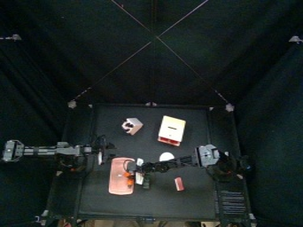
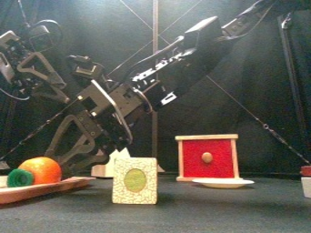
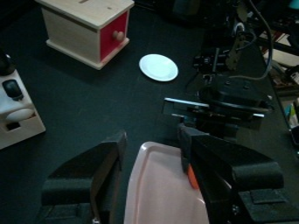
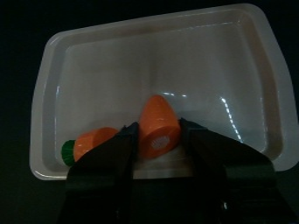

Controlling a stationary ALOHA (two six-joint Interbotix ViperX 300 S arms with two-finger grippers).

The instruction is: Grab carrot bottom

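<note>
The carrot, a stubby orange cone with a white patch on its wide end, lies on the pale pink board near one edge. My right gripper reaches across the middle of the table to it. Its jaws stand open on both sides of the carrot. A second orange piece with a green end lies beside it, partly hidden by a jaw. In the front view the carrot sits on the board at the left. My left gripper hangs open and empty over the board's edge.
A red-fronted wooden box stands behind a small white plate. A pale card with a green oval stands at the front. Another box is at the back left. A small red block lies right of the board.
</note>
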